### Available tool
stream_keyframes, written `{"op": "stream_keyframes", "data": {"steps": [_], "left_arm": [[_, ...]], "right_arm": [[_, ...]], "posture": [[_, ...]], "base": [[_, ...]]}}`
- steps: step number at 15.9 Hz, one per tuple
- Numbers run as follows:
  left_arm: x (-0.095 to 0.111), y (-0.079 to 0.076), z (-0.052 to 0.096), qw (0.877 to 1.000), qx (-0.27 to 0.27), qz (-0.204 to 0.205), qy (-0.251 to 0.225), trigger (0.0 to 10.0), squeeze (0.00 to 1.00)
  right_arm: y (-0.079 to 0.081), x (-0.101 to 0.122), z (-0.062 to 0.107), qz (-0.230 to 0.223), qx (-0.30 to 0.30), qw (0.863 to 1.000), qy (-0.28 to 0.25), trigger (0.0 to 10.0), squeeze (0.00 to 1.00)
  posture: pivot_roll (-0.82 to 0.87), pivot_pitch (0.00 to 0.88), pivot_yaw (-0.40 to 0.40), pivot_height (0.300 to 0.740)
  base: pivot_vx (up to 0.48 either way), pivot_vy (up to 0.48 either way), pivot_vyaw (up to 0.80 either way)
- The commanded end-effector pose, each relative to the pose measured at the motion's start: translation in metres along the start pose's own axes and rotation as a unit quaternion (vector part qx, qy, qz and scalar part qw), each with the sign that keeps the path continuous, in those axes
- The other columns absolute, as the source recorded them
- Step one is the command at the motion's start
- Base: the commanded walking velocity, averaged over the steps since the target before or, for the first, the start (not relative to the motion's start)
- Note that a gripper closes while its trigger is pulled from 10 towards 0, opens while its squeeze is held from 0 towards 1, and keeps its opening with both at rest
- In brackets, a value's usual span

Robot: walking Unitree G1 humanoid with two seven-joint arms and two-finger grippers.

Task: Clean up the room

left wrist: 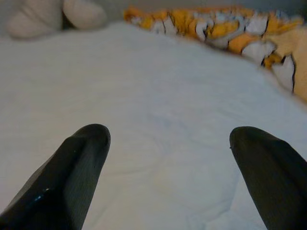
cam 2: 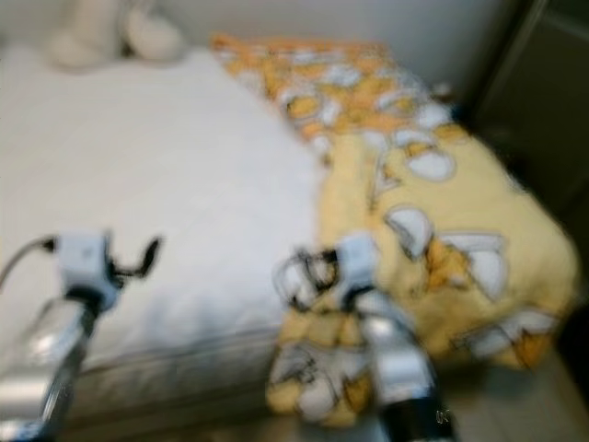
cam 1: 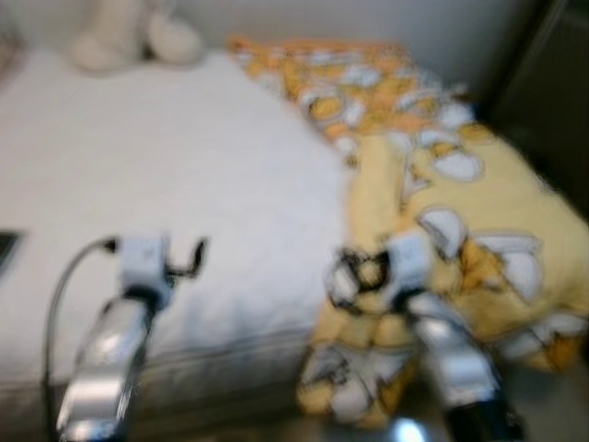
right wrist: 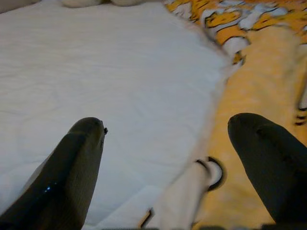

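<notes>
Blurred head views. Yellow blanket [cam 1: 460, 212] heaped along the bed's [cam 1: 166, 184] right side, spilling over the foot edge toward the floor. Right hand [cam 1: 354, 276] at that foot edge, just where blanket meets bare sheet; fingers [right wrist: 72, 172] spread wide apart, gripping nothing, one over white sheet, the other over yellow fleece. A fold of the blanket's edge, white with a black outline, lying between the two fingers in the right wrist view; contact not clear.

Left hand [cam 1: 189, 258] over the bed near its foot, well apart from the blanket, fingers [left wrist: 72, 167] likewise splayed, empty, only white sheet between them.

Blanket soft and fuzzy, pale yellow with rounded white shapes outlined in black and orange patches, rumpled in thick folds. Sheet white, faintly quilted, lightly creased. Cream plush toy [cam 1: 129, 37] at the bed's head, rounded and lumpy. Dark flat thing [cam 1: 7, 247] at the bed's left edge, too blurred to identify.
</notes>
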State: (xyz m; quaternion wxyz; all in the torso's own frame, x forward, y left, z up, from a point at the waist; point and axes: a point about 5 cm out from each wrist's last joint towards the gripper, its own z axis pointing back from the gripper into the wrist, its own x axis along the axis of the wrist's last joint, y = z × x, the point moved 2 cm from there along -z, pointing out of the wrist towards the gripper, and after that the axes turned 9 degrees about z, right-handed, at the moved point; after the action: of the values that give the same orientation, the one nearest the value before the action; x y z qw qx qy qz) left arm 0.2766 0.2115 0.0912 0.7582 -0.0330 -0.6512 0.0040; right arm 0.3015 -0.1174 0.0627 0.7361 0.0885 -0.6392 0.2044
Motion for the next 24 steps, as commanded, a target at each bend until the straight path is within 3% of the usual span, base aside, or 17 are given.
{"op": "stream_keyframes", "data": {"steps": [1,2,5,6,7,10,13,15,17,20,23,24], "left_arm": [[-0.001,-0.008,0.000,1.000,-0.015,0.003,-0.002,10.0,0.00],[-0.012,-0.006,0.006,1.000,-0.011,0.003,0.011,10.0,0.00],[-0.011,-0.008,0.005,1.000,-0.021,-0.007,0.011,10.0,0.00],[-0.008,-0.009,0.002,0.999,-0.030,-0.014,0.010,10.0,0.00],[-0.003,-0.011,-0.004,0.999,-0.044,-0.021,0.009,10.0,0.00],[0.005,-0.026,-0.022,0.995,-0.091,-0.032,0.010,10.0,0.00],[0.010,-0.029,-0.022,0.994,-0.100,-0.032,0.013,10.0,0.00],[0.010,-0.022,-0.018,0.994,-0.102,-0.046,0.016,10.0,0.00],[0.007,-0.017,-0.008,0.994,-0.102,-0.031,0.027,10.0,0.00],[0.003,-0.021,0.012,0.989,-0.131,-0.044,0.042,10.0,0.00],[0.006,-0.019,0.028,0.988,-0.140,-0.048,0.052,10.0,0.00],[0.014,-0.015,0.038,0.986,-0.150,-0.054,0.052,10.0,0.00]], "right_arm": [[-0.011,-0.006,0.006,0.006,-0.016,1.000,0.012,10.0,0.00],[-0.009,-0.011,0.010,-0.004,-0.011,1.000,0.029,10.0,0.00],[-0.015,-0.014,0.000,0.002,-0.010,0.999,0.051,10.0,0.00],[-0.016,-0.013,-0.007,-0.001,-0.005,0.998,0.060,10.0,0.82],[-0.017,-0.012,-0.017,0.006,0.003,0.997,0.076,10.0,1.00],[-0.025,-0.004,-0.045,0.028,0.011,0.993,0.116,10.0,1.00],[-0.023,0.001,-0.057,0.015,0.033,0.990,0.139,10.0,1.00],[-0.017,-0.003,-0.061,0.032,0.043,0.986,0.160,10.0,1.00],[-0.010,-0.009,-0.063,0.038,0.061,0.981,0.181,10.0,1.00],[-0.002,-0.014,-0.063,0.031,0.073,0.978,0.195,10.0,1.00],[-0.007,-0.012,-0.066,0.042,0.027,0.980,0.192,10.0,1.00],[-0.010,-0.007,-0.069,0.032,0.004,0.982,0.185,10.0,0.00]], "posture": [[0.03,0.000,-0.020,0.740],[0.02,0.000,-0.020,0.740],[0.02,0.000,-0.028,0.740],[0.02,0.000,-0.027,0.740],[0.00,0.000,-0.025,0.740],[-0.02,0.010,0.010,0.740],[0.00,0.024,-0.008,0.740],[0.03,0.044,-0.040,0.740],[0.05,0.075,-0.035,0.740],[0.11,0.112,-0.051,0.740],[0.15,0.171,-0.039,0.740],[0.18,0.224,-0.034,0.740]], "base": [[0.000,0.000,0.00],[0.000,0.000,0.00],[0.000,0.000,0.00],[0.000,0.000,0.00],[0.000,0.000,0.00],[0.000,0.000,0.00],[0.000,0.000,0.00],[0.000,0.000,0.00],[0.000,0.000,0.00],[0.000,0.000,0.00],[0.000,0.000,0.00],[0.000,0.000,0.00]]}}
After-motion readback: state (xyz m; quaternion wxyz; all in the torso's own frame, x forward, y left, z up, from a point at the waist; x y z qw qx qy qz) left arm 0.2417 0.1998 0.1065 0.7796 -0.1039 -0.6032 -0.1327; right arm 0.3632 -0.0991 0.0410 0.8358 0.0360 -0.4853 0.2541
